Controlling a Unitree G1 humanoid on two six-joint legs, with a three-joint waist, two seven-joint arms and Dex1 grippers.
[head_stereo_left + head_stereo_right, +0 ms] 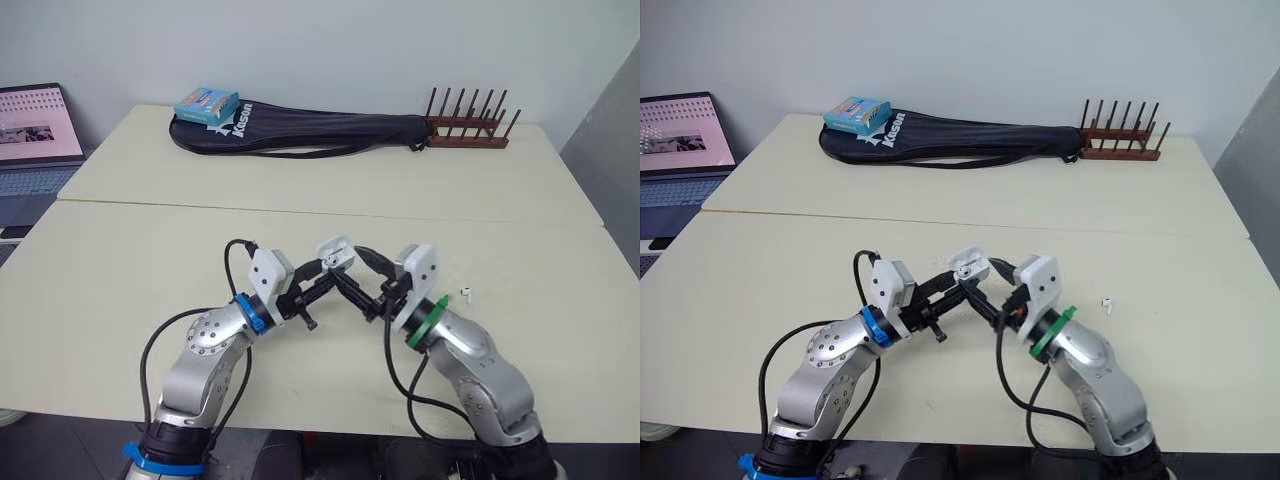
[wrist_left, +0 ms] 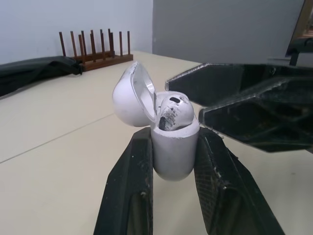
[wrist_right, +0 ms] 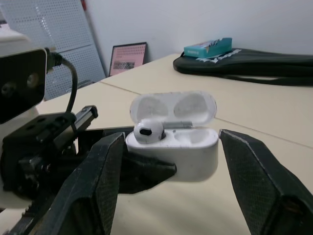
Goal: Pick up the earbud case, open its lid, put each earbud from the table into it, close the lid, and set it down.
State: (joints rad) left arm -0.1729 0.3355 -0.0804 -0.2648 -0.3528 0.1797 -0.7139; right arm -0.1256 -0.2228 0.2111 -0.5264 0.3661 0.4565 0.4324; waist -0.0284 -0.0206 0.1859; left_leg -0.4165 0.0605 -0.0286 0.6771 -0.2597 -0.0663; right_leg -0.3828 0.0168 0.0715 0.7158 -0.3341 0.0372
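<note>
Steadiness matters most now, I judge. The left pincer (image 2: 174, 164) pinches the case (image 3: 190, 152) by its lower body, a finger on each side, and holds it upright above the table (image 1: 120, 290), between the two arms. The right pincer (image 3: 171, 144) is spread and empty, its fingers standing wide to either side of the case without touching it. One earbud (image 3: 145, 131) sits in its socket, and the socket (image 3: 190, 138) beside it is bare, so the job looks roughly half done. The second earbud (image 1: 465, 293) lies on the table off to the robot's right, near the right arm and well apart from the case. To do this step well, the right pincer should back away along its own line, clear of the lid (image 3: 173, 105). It should then come down on the loose earbud from above and nip it squarely, since so small and smooth a thing is likely to skid or flip if nudged sideways. The left pincer should not tilt the case, or the seated earbud may drop out. The case is white, glossy and rounded like a pebble. Its lid is swung back on the hinge and stands open, showing two shallow hollows inside. The seated earbud shows a dark grille.
</note>
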